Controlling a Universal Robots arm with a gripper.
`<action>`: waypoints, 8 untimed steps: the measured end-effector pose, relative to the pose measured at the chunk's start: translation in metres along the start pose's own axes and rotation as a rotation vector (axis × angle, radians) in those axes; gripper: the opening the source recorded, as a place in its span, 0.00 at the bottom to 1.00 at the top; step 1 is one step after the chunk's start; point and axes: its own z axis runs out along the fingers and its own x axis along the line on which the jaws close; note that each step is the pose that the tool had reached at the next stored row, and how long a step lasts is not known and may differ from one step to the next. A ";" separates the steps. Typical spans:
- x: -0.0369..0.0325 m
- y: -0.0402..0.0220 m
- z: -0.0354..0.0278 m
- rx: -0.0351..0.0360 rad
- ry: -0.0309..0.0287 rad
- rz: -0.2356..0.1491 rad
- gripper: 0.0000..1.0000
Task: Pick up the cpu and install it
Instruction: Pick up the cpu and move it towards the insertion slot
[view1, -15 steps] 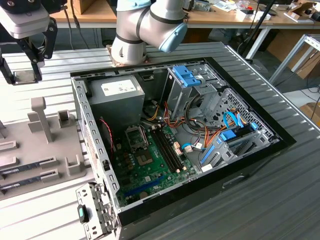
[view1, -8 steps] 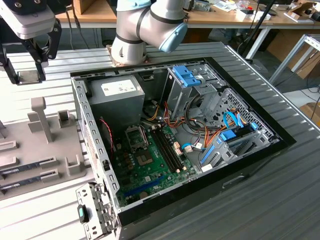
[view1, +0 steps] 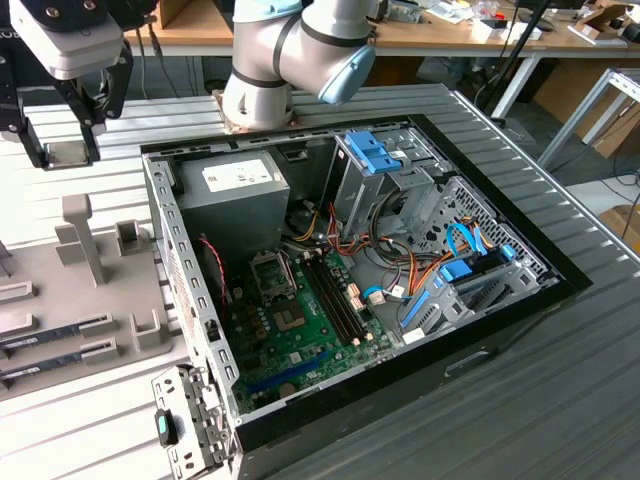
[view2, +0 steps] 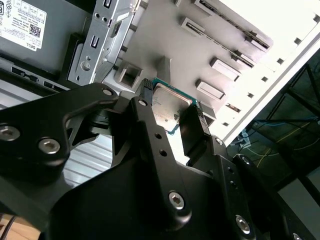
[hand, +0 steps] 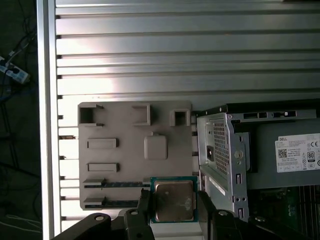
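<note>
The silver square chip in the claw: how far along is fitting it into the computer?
Pick-up looks done: the claw grips the silver square chip with a green rim, held clear of the grey holder tray. Left: seating it on the green circuit board inside the open black computer case.

Here's the arm (view1: 268, 60), all rounded silver-grey joints with a pale blue end cap (view1: 348, 68) and a light grey wrist housing (view1: 70, 40), and the gripper (view2: 170, 107) is matte black angular metal studded with shiny silver hex screws (view2: 176, 200).
</note>
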 end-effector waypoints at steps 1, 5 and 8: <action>-0.0016 0.0001 0.0003 0.0000 0.0000 0.000 0.47; -0.0053 0.0002 0.0010 0.0000 0.0000 0.000 0.47; -0.0098 0.0003 0.0017 0.0000 0.0001 0.000 0.47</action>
